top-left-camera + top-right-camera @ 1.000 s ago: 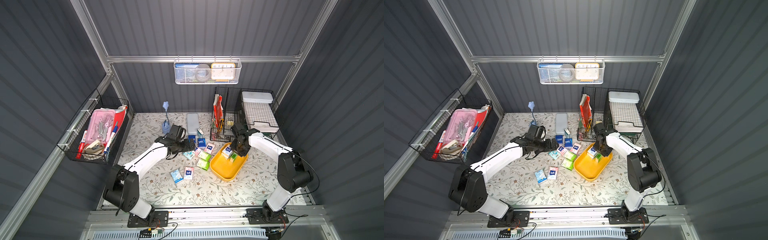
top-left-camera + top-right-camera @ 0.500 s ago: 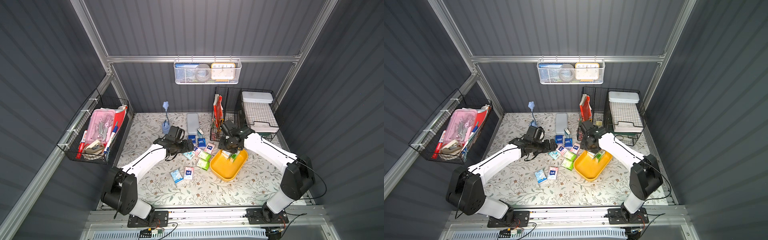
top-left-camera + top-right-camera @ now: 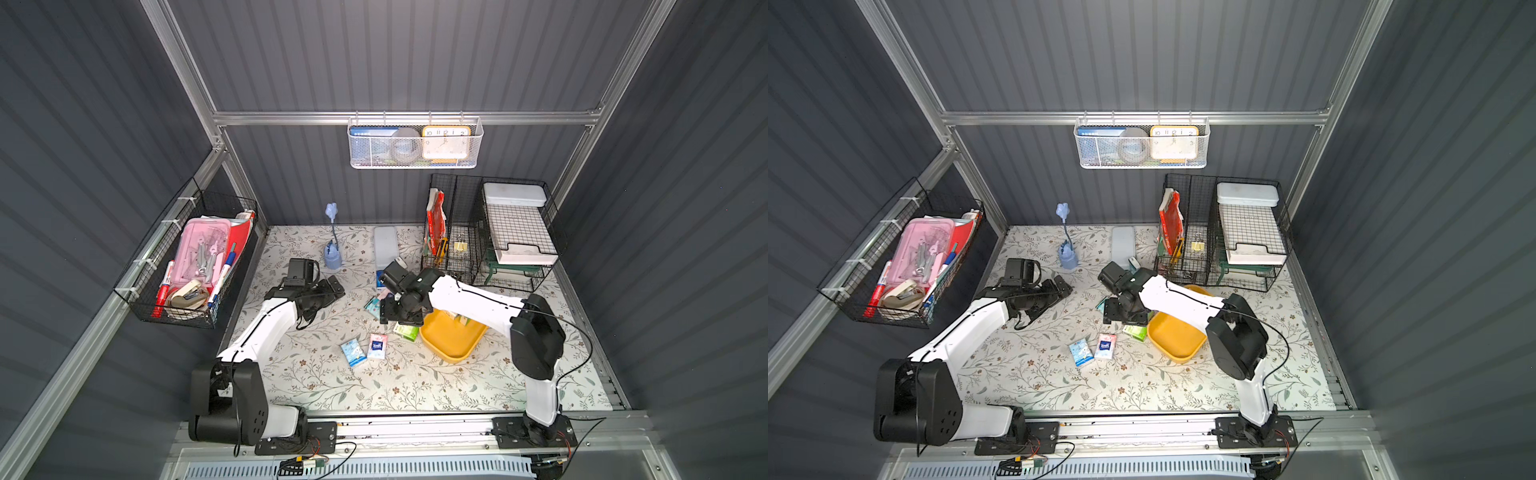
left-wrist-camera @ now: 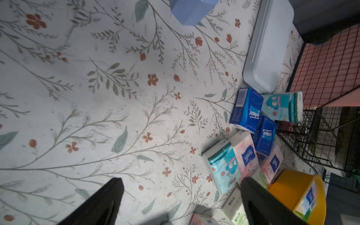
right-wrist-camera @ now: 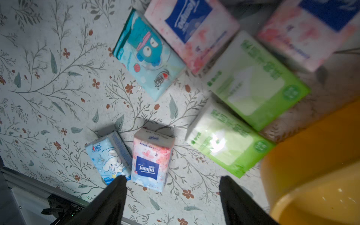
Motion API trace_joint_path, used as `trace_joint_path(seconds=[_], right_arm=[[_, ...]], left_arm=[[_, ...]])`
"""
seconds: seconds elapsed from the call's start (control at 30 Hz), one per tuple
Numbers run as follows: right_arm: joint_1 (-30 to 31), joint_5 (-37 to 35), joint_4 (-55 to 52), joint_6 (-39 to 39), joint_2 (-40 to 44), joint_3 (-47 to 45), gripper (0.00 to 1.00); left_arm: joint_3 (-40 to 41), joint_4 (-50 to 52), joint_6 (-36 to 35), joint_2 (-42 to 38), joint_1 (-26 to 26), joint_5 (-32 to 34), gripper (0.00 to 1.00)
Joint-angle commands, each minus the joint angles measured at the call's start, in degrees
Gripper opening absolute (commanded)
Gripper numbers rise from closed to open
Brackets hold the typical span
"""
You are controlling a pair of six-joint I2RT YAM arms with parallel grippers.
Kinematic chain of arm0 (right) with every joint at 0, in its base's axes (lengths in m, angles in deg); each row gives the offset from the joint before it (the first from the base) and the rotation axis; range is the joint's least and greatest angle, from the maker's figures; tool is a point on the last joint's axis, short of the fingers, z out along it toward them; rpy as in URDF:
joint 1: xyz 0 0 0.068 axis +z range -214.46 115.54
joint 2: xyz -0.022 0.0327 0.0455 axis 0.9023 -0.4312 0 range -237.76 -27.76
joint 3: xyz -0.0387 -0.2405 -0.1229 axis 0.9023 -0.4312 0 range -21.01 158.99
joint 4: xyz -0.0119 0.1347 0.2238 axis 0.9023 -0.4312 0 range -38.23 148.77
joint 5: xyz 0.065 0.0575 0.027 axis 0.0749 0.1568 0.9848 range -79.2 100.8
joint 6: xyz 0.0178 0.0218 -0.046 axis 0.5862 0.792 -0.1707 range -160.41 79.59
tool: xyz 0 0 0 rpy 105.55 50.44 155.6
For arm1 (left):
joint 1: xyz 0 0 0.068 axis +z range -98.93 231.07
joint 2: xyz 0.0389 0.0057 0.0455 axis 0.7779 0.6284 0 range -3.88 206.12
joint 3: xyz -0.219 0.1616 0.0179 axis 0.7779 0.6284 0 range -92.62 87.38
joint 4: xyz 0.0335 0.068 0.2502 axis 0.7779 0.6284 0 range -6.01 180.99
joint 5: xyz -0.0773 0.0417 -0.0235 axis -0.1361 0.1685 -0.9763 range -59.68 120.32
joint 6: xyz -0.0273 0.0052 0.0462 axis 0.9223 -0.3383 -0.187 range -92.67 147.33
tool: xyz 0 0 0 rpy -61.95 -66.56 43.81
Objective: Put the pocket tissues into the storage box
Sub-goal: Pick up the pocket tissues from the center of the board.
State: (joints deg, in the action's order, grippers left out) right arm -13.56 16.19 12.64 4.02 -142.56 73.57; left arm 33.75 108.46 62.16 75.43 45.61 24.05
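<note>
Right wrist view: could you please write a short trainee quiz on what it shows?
1. True or false: the right hand grips a packet.
2. In the right wrist view, how many green plastic-wrapped rectangular packets lie near the shallow yellow plastic tub? A one, B two, C four.
3. Which packet lies side by side with the light blue rabbit-print packet?
Key: 1 false; 2 B; 3 the pink floral packet with the dark blue label.

Storage box (image 3: 451, 351) right of centre, pocket tissues (image 3: 377, 346) inside and just left, wire rack (image 3: 468, 249) behind
</note>
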Motion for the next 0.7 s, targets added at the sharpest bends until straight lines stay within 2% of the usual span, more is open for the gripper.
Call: trace_joint_path(seconds=[0.0, 0.3, 0.67], right_arm=[[2.2, 2.2, -3.3, -1.7, -3.4, 3.8, 0.79], [2.7, 5.3, -9.0, -2.9, -11.8, 11.2, 0.80], [2.9, 7.1, -11.5, -3.1, -16.8, 15.3, 0.79]], left_arm=[[1.5, 0.6, 1.4, -1.5, 2.3, -1.4, 0.99], [2.1, -0.8, 2.8, -2.0, 3.3, -3.5, 0.99], [2.6, 0.2, 2.0, -4.0, 3.3, -3.6, 0.99]])
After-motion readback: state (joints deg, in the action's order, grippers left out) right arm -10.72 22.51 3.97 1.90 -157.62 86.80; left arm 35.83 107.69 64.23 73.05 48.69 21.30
